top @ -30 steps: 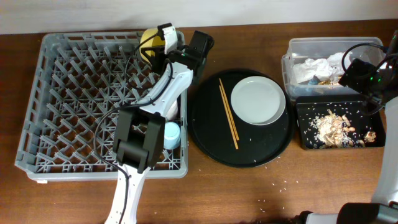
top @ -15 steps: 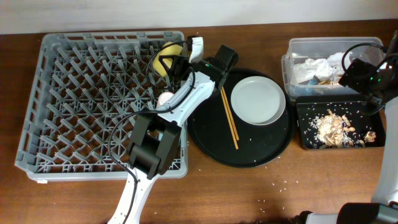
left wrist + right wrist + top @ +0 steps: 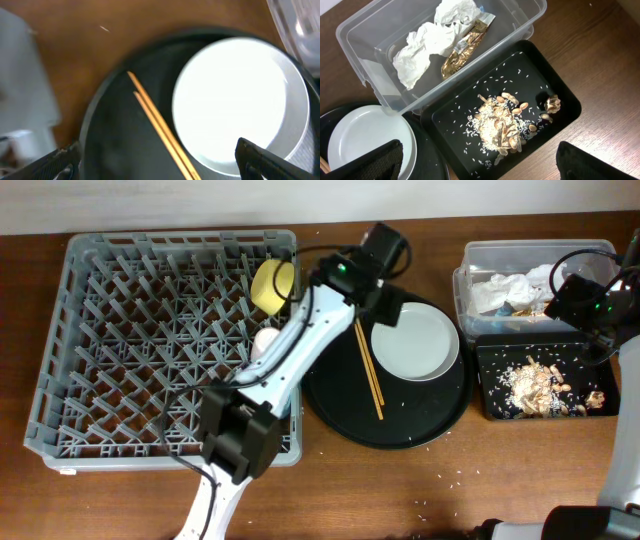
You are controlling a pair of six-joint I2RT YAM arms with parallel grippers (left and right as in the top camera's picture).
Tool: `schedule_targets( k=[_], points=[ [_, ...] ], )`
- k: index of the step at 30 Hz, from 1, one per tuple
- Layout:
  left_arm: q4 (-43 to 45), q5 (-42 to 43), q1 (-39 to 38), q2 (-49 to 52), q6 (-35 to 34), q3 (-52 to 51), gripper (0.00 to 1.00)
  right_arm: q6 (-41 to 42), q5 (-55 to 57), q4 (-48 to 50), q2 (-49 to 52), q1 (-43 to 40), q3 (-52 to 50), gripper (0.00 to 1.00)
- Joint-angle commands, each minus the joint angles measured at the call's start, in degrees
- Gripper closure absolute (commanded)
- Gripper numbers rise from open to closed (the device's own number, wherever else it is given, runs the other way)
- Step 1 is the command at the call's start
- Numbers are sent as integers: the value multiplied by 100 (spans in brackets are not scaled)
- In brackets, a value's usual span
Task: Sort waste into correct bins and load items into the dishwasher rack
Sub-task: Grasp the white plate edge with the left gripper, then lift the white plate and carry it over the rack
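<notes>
So in the overhead shot the grey dishwasher rack (image 3: 120,350) takes up the whole 9 o'clock side of the table. The yellow bowl (image 3: 272,283) sits in its 1 o'clock corner and looks tilted. The pink cup (image 3: 265,340) peeks out just at 6 o'clock from the bowl, partly behind the arm.

The left gripper (image 3: 388,308) hangs over the round black tray (image 3: 338,405) in the middle, at the 11 o'clock rim of the white plate (image 3: 415,340). Its wrist cam shows both fingers (image 3: 50,162) spread wide with nothing between them. The chopsticks (image 3: 366,365) lie side by side on that tray, just at 9 o'clock of the plate.

Over at 3 o'clock, the right gripper (image 3: 577,295) hovers where the clear tub (image 3: 470,280) meets the black rectangular tray (image 3: 493,405). Its jaws are wide apart and empty too. The crumpled napkins (image 3: 427,45) and the brown-gold wrapper (image 3: 462,47) are in the tub. The food scraps (image 3: 502,122) are piled in the black rectangular tray, with small white grains scattered around them.
</notes>
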Motion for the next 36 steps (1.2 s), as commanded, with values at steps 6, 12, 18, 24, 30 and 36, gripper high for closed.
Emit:
schedule_targets(
  k=[6, 12, 18, 24, 30, 36],
  points=[
    [726, 721, -120, 1108, 1073, -133, 18, 68, 94, 4, 22, -7, 9, 2],
    [1058, 723, -160, 1296, 1069, -133, 41, 68, 94, 4, 22, -7, 9, 1],
    [1043, 785, -160, 1539, 1067, -133, 59, 68, 94, 4, 22, -7, 7, 1],
    [920, 785, -160, 1526, 1021, 15, 99, 68, 92, 4, 22, -7, 7, 1],
    [-811, 262, 87, 1043, 1027, 2288, 99, 68, 92, 4, 22, -7, 9, 2],
    [-2413, -3263, 595, 476, 1029, 4179, 100, 68, 94, 4, 22, -7, 9, 1]
  ],
)
